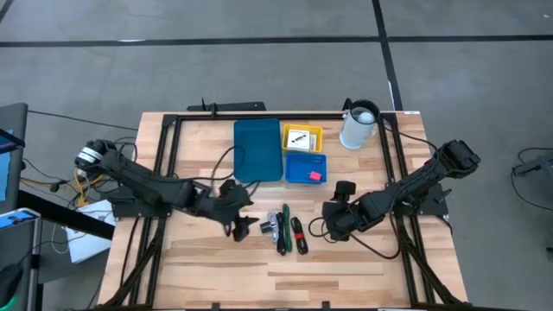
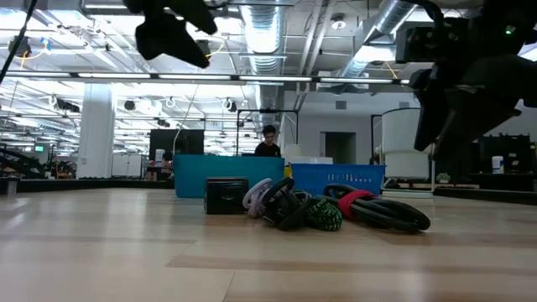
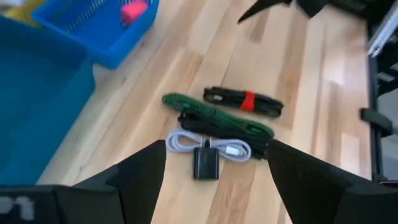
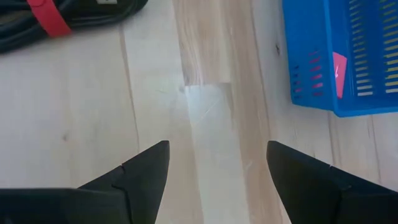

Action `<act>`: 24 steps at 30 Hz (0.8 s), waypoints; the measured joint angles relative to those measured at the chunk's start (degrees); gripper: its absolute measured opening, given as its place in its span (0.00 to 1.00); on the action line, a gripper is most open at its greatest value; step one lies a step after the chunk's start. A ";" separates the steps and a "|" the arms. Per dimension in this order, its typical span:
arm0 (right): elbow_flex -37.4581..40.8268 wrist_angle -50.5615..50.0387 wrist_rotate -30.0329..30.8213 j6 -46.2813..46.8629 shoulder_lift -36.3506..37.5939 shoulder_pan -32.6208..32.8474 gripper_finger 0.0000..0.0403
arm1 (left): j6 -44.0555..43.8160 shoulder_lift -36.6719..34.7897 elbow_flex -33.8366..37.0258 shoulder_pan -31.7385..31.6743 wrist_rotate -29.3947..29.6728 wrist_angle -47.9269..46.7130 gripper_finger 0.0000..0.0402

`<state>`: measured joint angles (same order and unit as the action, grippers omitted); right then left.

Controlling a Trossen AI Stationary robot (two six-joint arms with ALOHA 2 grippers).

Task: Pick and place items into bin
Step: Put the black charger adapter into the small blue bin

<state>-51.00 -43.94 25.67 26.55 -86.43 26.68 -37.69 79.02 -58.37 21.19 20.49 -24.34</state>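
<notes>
Your left gripper (image 3: 211,163) hovers released over the white cable (image 3: 208,144); careful, you'll snag the black cable (image 3: 217,116) touching it.

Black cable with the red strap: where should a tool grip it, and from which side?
Grip the black cable bundle at its red strap, where the strands are bound tight. It lies flat on the table, so coming straight down looks best, fingers across its narrow width. The right tool, open, hovers nearby.
</notes>
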 joint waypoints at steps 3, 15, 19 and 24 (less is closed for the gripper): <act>0.00 -0.58 -0.04 -0.19 0.00 -0.04 0.66 | -1.09 4.55 -5.66 -2.56 -4.53 -7.05 0.67; 0.00 -10.49 -0.20 2.87 0.00 0.35 0.66 | 3.06 23.53 -22.33 -7.36 -23.04 -15.14 0.67; 0.00 -15.02 -0.24 3.50 0.00 0.33 0.66 | 4.50 26.93 -25.39 -7.44 -23.29 -16.39 0.67; 0.00 -17.70 -0.30 6.00 0.00 0.37 0.66 | 6.63 30.39 -27.82 -8.19 -23.70 -21.13 0.67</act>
<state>-51.00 -61.65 25.37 32.54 -86.43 27.05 -31.06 109.41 -86.19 13.00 -3.20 -45.48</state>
